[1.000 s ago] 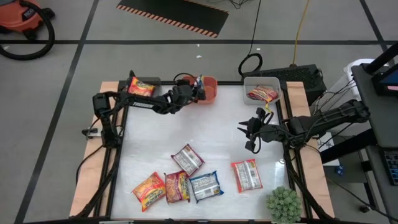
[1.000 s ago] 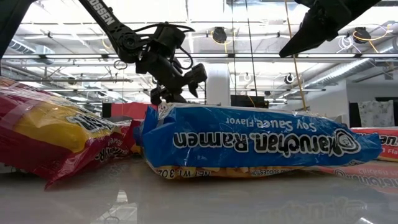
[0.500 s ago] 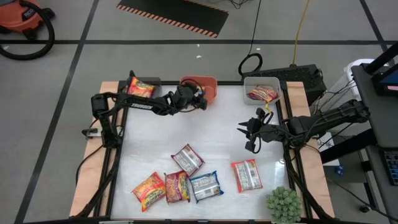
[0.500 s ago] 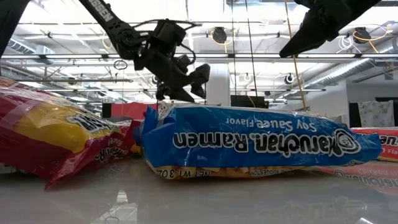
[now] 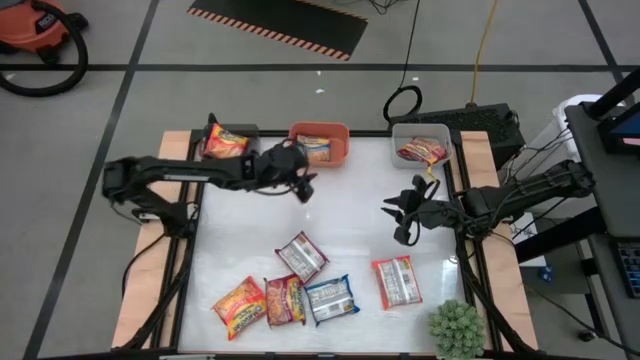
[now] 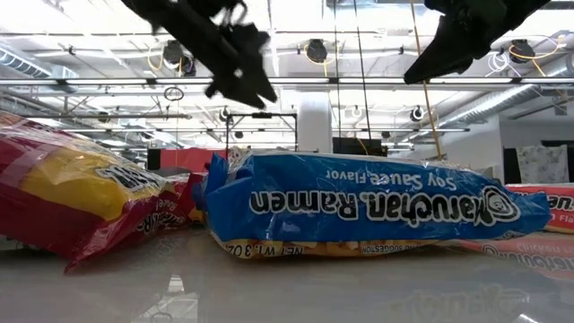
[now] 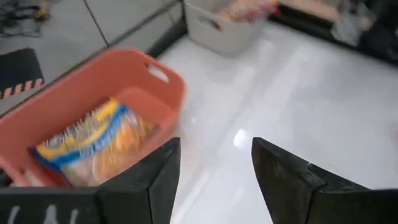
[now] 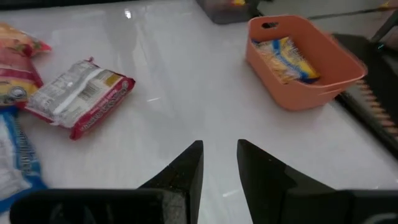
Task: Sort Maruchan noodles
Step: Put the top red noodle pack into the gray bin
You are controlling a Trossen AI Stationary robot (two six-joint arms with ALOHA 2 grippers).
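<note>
At the table's back left corner a dark bin (image 5: 228,140) holds an orange-yellow packet (image 5: 226,142). Just right of it the left gripper (image 5: 300,186) hangs over bare white table (image 5: 350,215), fingers spread and holding nothing; its wrist view looks past them at the orange bin (image 7: 118,81). That bin stands at the back edge with a blue-and-yellow packet (image 5: 316,150) lying inside it.

Toward the front, five packets lie on the tabletop: an orange-yellow one (image 5: 239,306) at front left, a red one (image 5: 285,300) touching it, a red-and-white one (image 5: 301,256) tilted just behind, a blue one (image 5: 331,299) beside the red one, and another red-and-white one (image 5: 397,282) apart to the right.

Farther right, the right gripper (image 5: 396,217) hovers above the table's right half, fingers slightly apart and empty. Behind it a white bin (image 5: 421,146) at the back right holds a red packet (image 5: 421,152). A green spiky plant (image 5: 457,328) sits at the front right corner.
</note>
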